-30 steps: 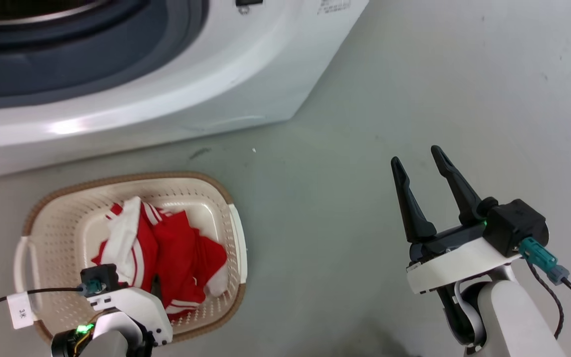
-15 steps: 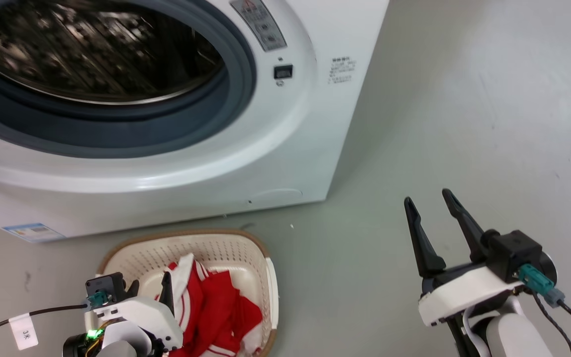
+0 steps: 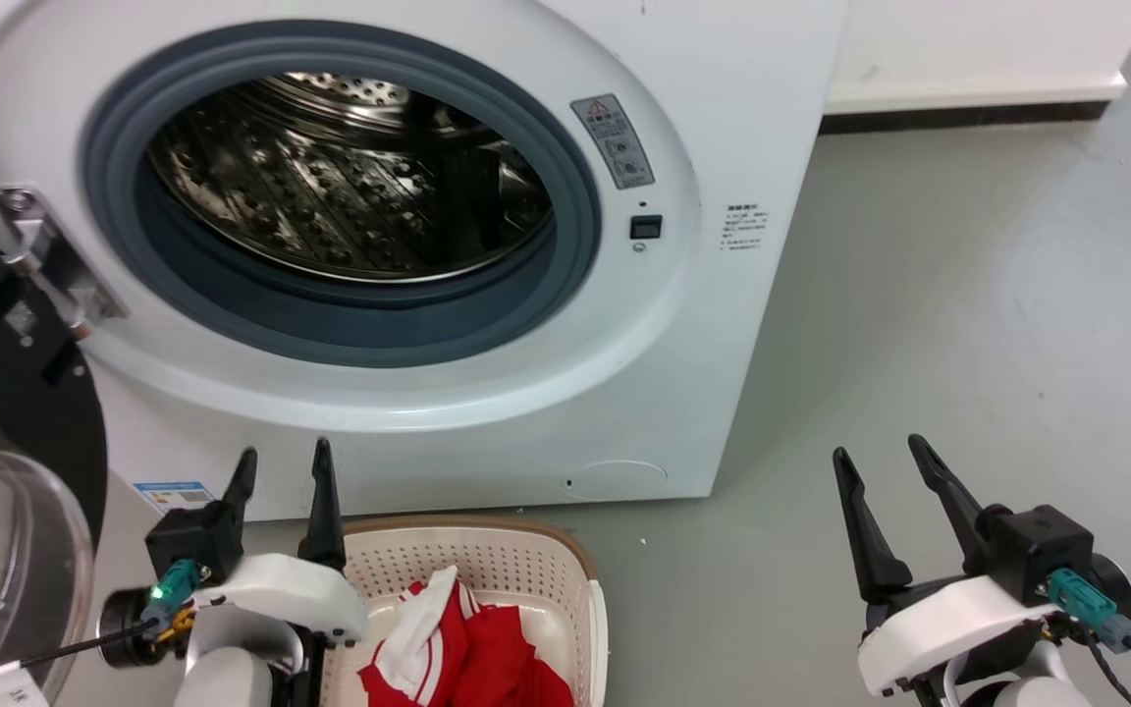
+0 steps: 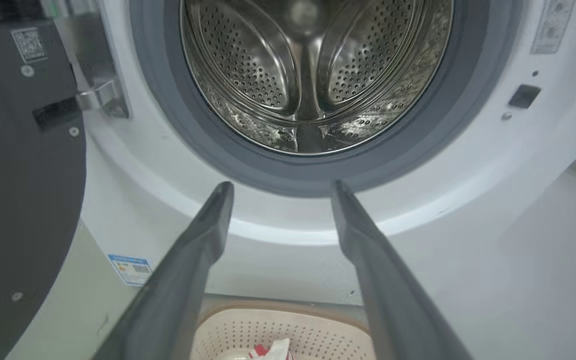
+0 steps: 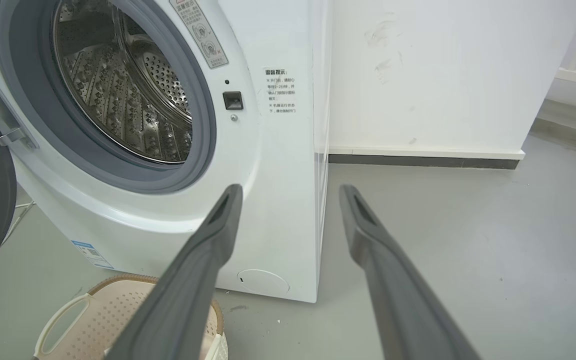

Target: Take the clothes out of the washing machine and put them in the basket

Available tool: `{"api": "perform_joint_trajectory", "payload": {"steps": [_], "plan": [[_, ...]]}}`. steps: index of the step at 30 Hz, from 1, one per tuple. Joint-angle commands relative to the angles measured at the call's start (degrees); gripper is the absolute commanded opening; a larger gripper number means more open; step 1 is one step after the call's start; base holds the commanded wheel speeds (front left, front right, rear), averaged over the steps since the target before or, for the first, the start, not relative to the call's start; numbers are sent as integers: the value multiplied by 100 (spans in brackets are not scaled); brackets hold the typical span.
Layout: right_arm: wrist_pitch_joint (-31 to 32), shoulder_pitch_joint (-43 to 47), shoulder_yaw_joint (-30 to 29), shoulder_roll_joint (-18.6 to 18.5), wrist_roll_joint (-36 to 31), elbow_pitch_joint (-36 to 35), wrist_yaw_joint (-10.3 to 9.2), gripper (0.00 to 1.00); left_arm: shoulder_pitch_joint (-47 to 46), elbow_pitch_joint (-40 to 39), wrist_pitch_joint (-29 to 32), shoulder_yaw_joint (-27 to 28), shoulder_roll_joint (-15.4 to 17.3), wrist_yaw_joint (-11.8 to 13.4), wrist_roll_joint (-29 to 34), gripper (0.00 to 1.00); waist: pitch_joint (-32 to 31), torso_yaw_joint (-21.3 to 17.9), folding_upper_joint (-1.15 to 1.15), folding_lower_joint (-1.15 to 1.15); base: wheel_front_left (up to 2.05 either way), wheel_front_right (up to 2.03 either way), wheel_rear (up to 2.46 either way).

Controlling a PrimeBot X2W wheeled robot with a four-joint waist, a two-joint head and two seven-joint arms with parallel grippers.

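The white washing machine (image 3: 624, 393) stands with its porthole open, and its steel drum (image 3: 350, 187) shows only bare metal in all three views. Below it on the floor sits the cream basket (image 3: 497, 560) holding red clothes with white stripes (image 3: 467, 658). My left gripper (image 3: 283, 460) is open and empty, raised above the basket's left rim, fingers pointing at the machine's front. In the left wrist view the left gripper (image 4: 279, 187) aims just under the grey door ring. My right gripper (image 3: 878, 452) hangs open and empty over bare floor to the machine's right.
The black-rimmed glass door (image 3: 6, 471) is swung open at the far left, close to my left arm. A white wall with a dark skirting (image 3: 968, 108) runs behind the machine on the right. Grey floor (image 3: 968, 344) spreads to the right.
The head camera has tilted up, bringing the whole porthole into view. My left gripper has risen out of the basket, leaving the red clothes there; the right gripper stays open.
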Motion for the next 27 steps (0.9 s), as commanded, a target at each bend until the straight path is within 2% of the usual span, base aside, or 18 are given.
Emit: {"api": "perform_joint_trajectory", "payload": {"steps": [1,6,14,20,27], "plan": [[37,91,-30,6,-48,-49,-4,100,119,-288,-12,1,-21,31,88,100,-134,126,0,2,0,0,0],[108,203,-110,6,-127,-154,-4,100,400,-1285,-13,-132,2,86,465,100,-275,210,0,2,0,0,0],[122,387,-262,6,-409,-242,-4,100,974,-2073,151,-342,121,234,821,100,-483,233,0,2,0,0,0],[146,530,-292,6,-439,-296,-5,100,1322,-2336,376,-350,184,324,857,100,-565,236,0,2,0,0,0],[168,567,-224,6,-384,-335,-5,100,1397,-2354,482,-375,240,301,783,100,-593,248,0,2,0,0,0]]}}
